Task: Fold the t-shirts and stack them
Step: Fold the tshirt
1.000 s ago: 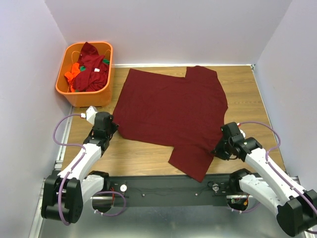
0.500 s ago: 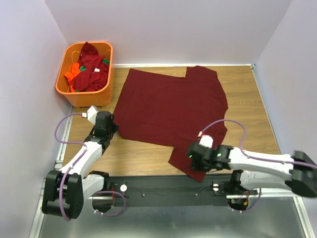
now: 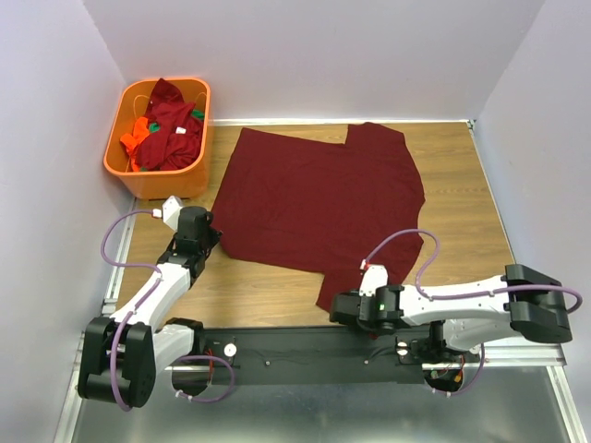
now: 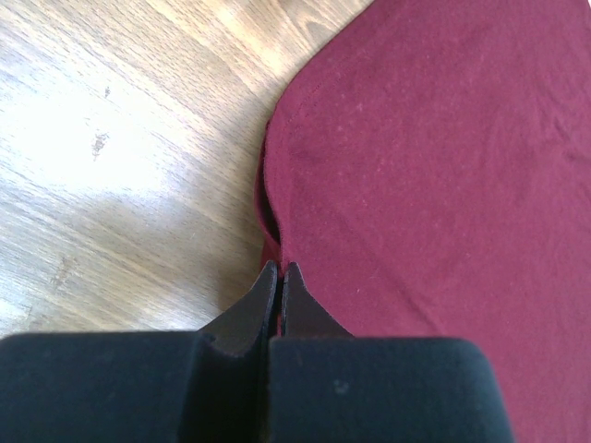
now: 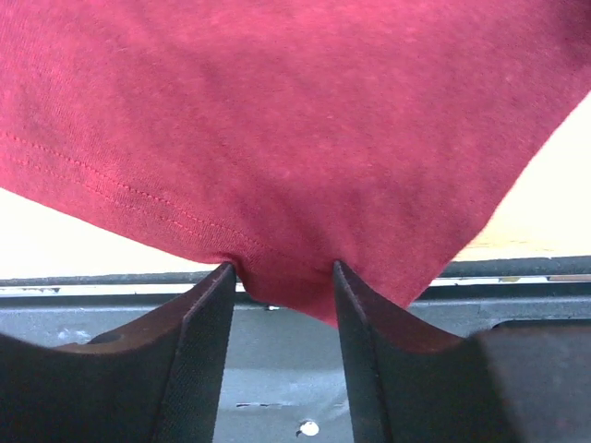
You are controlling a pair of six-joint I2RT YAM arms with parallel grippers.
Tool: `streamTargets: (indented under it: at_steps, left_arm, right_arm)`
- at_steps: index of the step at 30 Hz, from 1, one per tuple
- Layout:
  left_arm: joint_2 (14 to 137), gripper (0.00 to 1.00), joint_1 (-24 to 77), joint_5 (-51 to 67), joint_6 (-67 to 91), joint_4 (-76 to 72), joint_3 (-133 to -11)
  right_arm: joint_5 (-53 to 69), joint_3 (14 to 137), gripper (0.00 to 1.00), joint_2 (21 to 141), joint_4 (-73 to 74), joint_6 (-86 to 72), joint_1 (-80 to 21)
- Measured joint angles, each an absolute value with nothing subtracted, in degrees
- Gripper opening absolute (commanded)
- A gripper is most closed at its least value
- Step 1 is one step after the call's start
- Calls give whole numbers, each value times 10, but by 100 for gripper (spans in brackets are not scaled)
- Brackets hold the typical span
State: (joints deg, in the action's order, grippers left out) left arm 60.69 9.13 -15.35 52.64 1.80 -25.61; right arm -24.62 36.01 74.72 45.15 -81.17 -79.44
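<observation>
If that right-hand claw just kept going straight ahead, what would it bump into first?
The maroon t-shirt: its hemmed edge already lies between the right gripper's open fingers, so it would likely push into cloth at once.

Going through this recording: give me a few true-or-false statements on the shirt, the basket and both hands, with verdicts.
1. The spread t-shirt is dark maroon. True.
2. The orange basket is empty. False: it holds bundled shirts, maroon with some orange and green.
3. The right hand has its jaws apart, with the spread t-shirt's near hem between them. True.
4. The left hand is wide open over bare wood. False: its fingers are shut together at the spread t-shirt's left edge.
5. The orange basket stands at the far right corner. False: it is at the far left.
</observation>
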Motion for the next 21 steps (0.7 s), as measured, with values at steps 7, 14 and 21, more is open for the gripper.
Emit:
streamTargets:
  at_steps: [7, 14, 21]
  left_arm:
    - [609, 0, 91, -154, 525, 18, -256]
    - [609, 0, 91, -154, 518, 19, -262]
    - [637, 0, 93, -154, 519, 21, -309]
  right_arm:
    - [-249, 334, 5, 712, 459, -836, -795]
    - [-272, 369, 1, 642, 537, -848, -795]
    - [-338, 484, 3, 595, 619, -839, -775]
